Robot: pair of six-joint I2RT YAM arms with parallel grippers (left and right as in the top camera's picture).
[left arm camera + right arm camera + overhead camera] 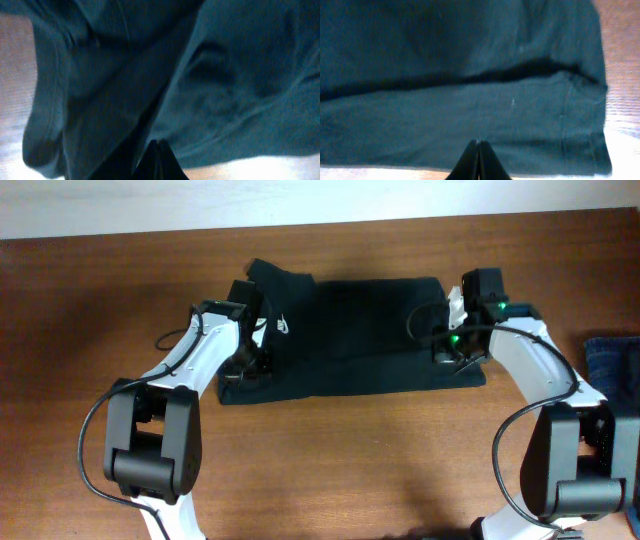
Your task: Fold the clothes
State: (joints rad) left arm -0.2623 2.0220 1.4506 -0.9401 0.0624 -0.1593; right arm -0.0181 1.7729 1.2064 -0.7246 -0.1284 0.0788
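Overhead: a black T-shirt (370,330) lies in a wide band on a wooden table (330,460), its white swoosh logo (284,327) near the shirt's left end, where the cloth is bunched and raised. The left gripper (248,365) is down on the shirt's left end and the right gripper (450,355) is above its right end. A blue denim garment (612,360) lies well apart, off the shirt's right end.

Left wrist: the left gripper (156,160) has its jaws pressed together at the shirt's near edge. Rumpled folds of the T-shirt (225,75) fill the view, with table (15,75) showing beside the shirt. Whether cloth is pinched cannot be told.

Right wrist: the right gripper (478,162) is likewise closed tight, tips above the shirt's near hem. The T-shirt (445,115) lies flat, one long crease across it, with bare table (620,50) past its side edge. A hold on the fabric cannot be confirmed.
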